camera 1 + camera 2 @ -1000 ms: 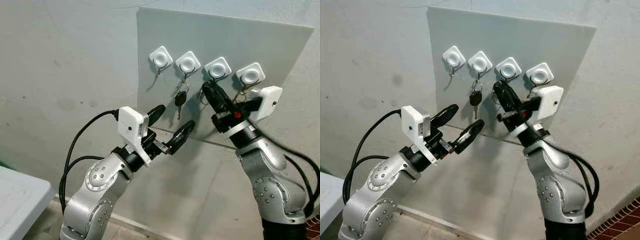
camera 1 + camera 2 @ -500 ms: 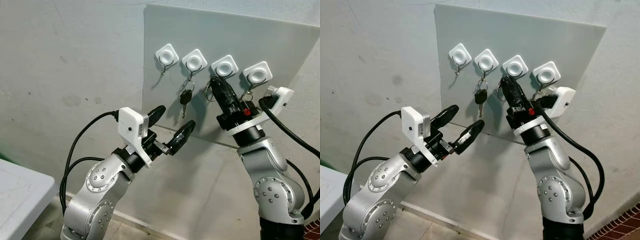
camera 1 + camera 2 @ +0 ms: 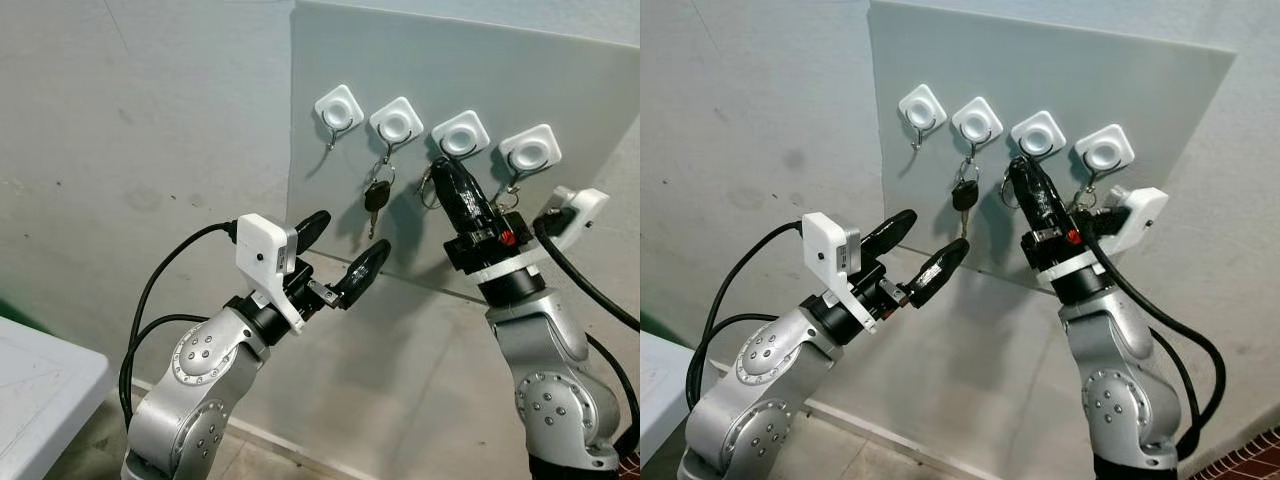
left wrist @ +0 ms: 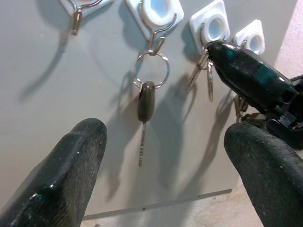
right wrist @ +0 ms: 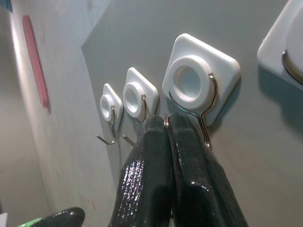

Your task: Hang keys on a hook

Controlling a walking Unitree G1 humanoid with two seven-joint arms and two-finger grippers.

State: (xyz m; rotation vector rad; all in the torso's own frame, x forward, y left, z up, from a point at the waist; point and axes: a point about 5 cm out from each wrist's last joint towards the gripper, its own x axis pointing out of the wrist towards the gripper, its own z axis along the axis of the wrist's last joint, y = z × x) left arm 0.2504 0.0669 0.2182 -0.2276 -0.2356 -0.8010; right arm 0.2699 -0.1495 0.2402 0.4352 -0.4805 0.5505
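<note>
On the grey wall board (image 3: 560,90), just under the third white hook (image 3: 459,136) from the left, the right gripper (image 3: 440,170) pinches a key ring (image 4: 207,78) to loop it on, while the left gripper (image 3: 343,250) waits spread below a hanging black-headed key (image 3: 376,197).

From our head we face the grey board (image 3: 420,90) from near, while both wrist cameras look closely along their fingers at its white hooks (image 5: 201,85).

Right gripper (image 3: 1020,172) pinches keys (image 3: 1008,190) beneath third hook (image 3: 1037,134); left gripper (image 3: 930,248) spread.
</note>
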